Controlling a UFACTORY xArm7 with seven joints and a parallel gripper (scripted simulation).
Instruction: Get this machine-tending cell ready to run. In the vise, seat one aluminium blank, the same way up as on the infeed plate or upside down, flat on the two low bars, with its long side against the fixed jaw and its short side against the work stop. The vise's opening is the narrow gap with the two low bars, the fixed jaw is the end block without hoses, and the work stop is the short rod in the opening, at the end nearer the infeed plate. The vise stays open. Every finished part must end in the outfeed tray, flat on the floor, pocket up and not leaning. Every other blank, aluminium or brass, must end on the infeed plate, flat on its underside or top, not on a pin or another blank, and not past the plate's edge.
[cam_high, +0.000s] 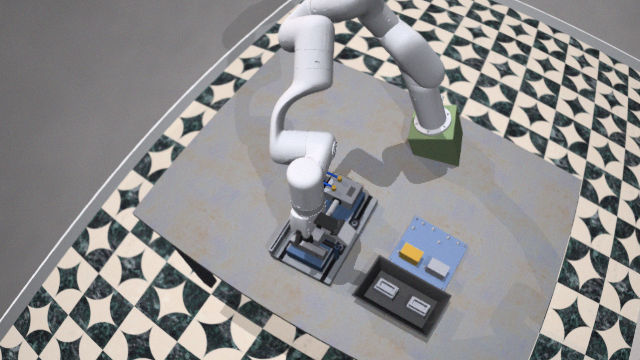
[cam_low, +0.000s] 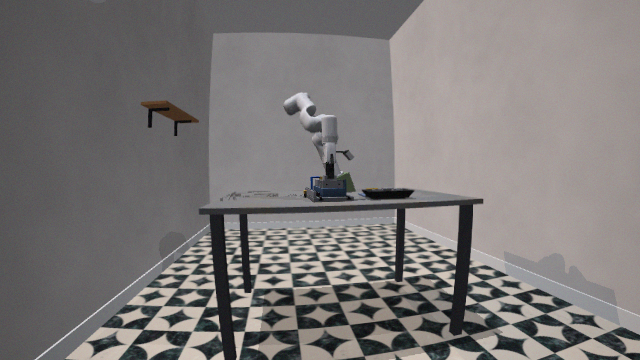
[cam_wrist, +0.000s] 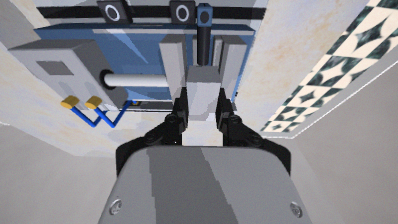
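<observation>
A: Where is the aluminium blank (cam_wrist: 202, 102)?

B: Clamped in the gripper (cam_wrist: 202, 120), fingers pressed on its 2 long faces, held directly above the vise (cam_high: 320, 235) opening.

A: Key relation?

B: Opening lies straight beneath the blank. Its long axis runs along the gap toward the work stop (cam_wrist: 202, 42), the dark rod ahead. Fixed jaw (cam_wrist: 227, 62) looks just beside it.

A: Appearance?

B: Plain pale grey block, no pocket visible. Contact with the low bars: cannot tell.
</observation>
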